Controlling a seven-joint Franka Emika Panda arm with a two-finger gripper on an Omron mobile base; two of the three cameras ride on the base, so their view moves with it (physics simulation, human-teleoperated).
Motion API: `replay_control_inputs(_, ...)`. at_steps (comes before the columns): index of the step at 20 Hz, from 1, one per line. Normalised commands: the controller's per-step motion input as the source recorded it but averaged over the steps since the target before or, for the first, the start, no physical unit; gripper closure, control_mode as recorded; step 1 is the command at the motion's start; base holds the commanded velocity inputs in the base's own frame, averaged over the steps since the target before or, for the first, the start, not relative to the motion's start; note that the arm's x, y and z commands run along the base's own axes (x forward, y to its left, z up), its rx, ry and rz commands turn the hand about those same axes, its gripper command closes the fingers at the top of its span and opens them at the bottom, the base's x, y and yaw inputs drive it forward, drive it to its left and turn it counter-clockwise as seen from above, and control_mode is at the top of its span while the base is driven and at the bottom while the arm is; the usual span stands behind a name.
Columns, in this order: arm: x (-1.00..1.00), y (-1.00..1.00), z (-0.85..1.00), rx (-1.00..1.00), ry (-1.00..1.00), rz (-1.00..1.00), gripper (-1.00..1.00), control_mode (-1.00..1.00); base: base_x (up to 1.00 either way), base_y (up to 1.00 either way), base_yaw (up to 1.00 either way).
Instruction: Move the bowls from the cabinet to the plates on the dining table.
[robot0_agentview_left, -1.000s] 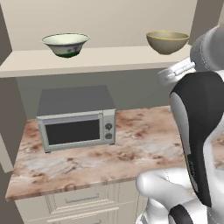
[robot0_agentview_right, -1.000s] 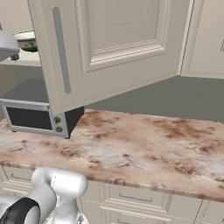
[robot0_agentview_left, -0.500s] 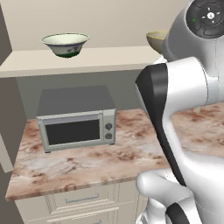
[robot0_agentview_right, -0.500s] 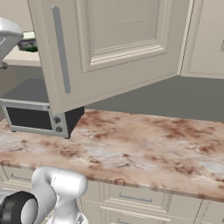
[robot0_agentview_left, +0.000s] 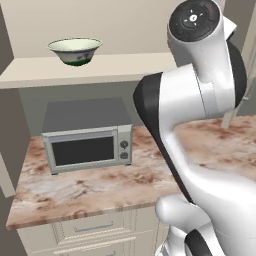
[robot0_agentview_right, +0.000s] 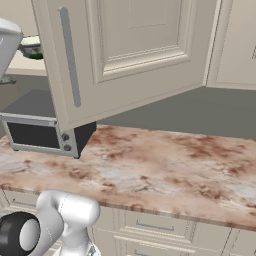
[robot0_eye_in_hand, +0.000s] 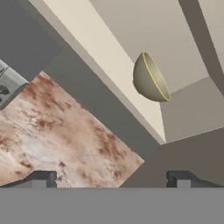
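Operator: Since the earlier frame, what has moved?

Technician: Compared with one second ago, the arm (robot0_agentview_left: 200, 100) has swung up and across the left base view. It now covers the right part of the shelf (robot0_agentview_left: 100, 70), where the olive-tan bowl was visible before. The cream-white bowl (robot0_agentview_left: 75, 50) has not shifted; it sits at 11 o'clock in that view, upright on the shelf. The microwave (robot0_agentview_left: 87, 137) below it is also unchanged.

Operator: State of the fingers?

Technician: Spread wide, with nothing between them. In the hand view the gripper (robot0_eye_in_hand: 111, 179) shows its two dark tips well apart at the bottom edge.

Operator: Where is the target relative to them?

Technician: The olive-tan bowl (robot0_eye_in_hand: 151, 78) lies ahead of the tips, toward 1 o'clock in the hand view, well apart from them. That view is rolled, so the bowl appears on its side with the yellowish rim toward 3 o'clock; it rests on the cabinet shelf. The open cabinet door (robot0_agentview_right: 125, 55) hangs over the counter (robot0_agentview_right: 165, 165).

Operator: Requirement for the approach?

Technician: Judged from this: close in toward 1 o'clock and straddle the rim.
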Motion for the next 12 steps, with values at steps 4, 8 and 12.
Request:
replay_control_inputs(4,0.11,-0.07,-0.01,-0.15,0.08,-0.07,-1.0,-1.0,0.0,0.0,0.0)
replay_control_inputs(8,0.2,-0.24,-0.14,-0.04,0.03,-0.03,-1.0,-1.0,0.0,0.0,0.0)
replay_control_inputs(12,0.2,-0.26,-0.14,-0.05,0.02,-0.03,-1.0,-1.0,0.0,0.0,0.0)
